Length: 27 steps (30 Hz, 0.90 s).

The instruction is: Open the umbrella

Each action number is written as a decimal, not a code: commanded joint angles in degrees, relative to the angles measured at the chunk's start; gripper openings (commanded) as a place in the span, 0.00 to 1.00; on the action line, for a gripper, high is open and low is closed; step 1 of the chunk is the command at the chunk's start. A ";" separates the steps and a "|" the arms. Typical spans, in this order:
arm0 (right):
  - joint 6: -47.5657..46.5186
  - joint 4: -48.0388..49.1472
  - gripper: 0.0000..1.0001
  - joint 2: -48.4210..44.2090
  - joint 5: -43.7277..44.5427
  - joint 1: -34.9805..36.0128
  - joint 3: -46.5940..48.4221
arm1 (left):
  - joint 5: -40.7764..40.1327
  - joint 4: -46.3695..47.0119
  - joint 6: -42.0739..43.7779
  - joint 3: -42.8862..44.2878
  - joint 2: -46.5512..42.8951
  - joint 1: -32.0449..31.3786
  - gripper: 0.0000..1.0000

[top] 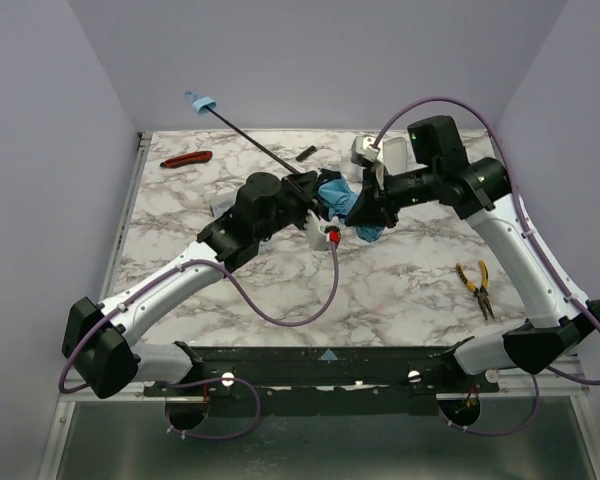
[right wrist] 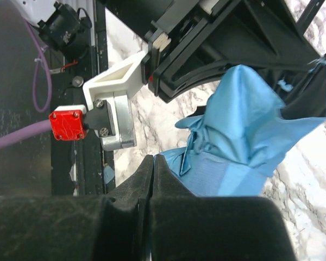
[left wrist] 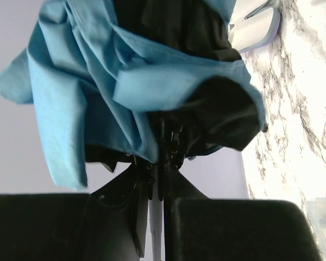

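Note:
The umbrella is held up off the marble table, its thin black shaft [top: 255, 140] slanting up-left to a small blue handle [top: 201, 101]. Its sky-blue canopy [top: 342, 197] with black underside hangs crumpled and folded between the two arms. My left gripper [top: 302, 190] is shut on the shaft just below the canopy; in the left wrist view the pale shaft [left wrist: 155, 215] runs between the jaws under the blue cloth [left wrist: 92, 81]. My right gripper [right wrist: 153, 161] is shut, its tips against the edge of the blue canopy [right wrist: 250, 130], with nothing visible between them.
A red-handled tool [top: 186, 158] lies at the back left and a small black piece [top: 306, 153] near the back middle. Yellow-handled pliers [top: 477, 286] lie at the right. A pale lavender shell [left wrist: 256, 24] and a clear plastic box [left wrist: 325, 220] sit on the marble.

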 commanded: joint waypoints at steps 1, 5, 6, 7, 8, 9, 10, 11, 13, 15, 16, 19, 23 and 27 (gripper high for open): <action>-2.62 -6.20 0.00 -0.34 3.12 1.04 -1.53 | -3.38 4.98 -2.66 3.09 -0.21 1.49 0.00; -3.46 -4.89 0.00 -1.74 7.47 0.97 -3.23 | -2.60 5.13 -2.61 2.53 -0.85 2.09 0.00; -3.80 -4.87 0.00 -1.94 7.88 1.04 -3.23 | -2.59 5.27 -2.40 2.16 -0.96 2.04 0.00; -4.33 -5.09 0.04 -2.07 7.91 0.98 -2.87 | -2.44 5.58 -2.13 1.89 -1.13 2.05 0.00; -4.01 -4.68 0.15 -2.23 7.57 1.05 -2.41 | -2.13 5.78 -1.96 1.43 -1.39 2.06 0.00; -2.92 -3.94 0.24 -2.51 6.96 1.04 -2.02 | -1.79 5.90 -1.81 1.14 -1.57 2.11 0.00; -1.82 -2.84 0.35 -3.08 5.89 1.05 -1.59 | -1.51 5.98 -1.65 0.84 -1.81 2.14 0.00; -0.79 -1.35 0.45 -3.69 4.92 1.02 -1.45 | -1.19 6.14 -1.31 0.49 -2.00 2.17 0.00; 3.14 3.35 0.55 -5.56 3.58 1.02 -1.95 | -0.57 7.12 -0.26 -0.64 -2.59 2.11 0.00; 7.48 8.64 0.59 -7.11 3.25 1.02 -2.47 | 0.23 8.02 0.89 -1.90 -3.32 2.04 0.00; 9.75 10.90 0.60 -7.42 3.41 1.00 -2.41 | 0.53 8.18 1.20 -2.24 -3.63 2.07 0.00; 14.41 14.93 0.68 -6.71 5.99 0.98 -1.12 | 1.18 8.35 2.01 -3.25 -4.45 2.09 0.00; 16.38 16.36 0.80 -4.73 13.77 0.97 -0.34 | 1.71 8.81 3.27 -4.37 -5.47 1.98 0.00; 14.31 12.30 0.97 -1.49 16.93 1.04 0.43 | 1.89 9.15 4.30 -4.95 -6.24 1.69 0.00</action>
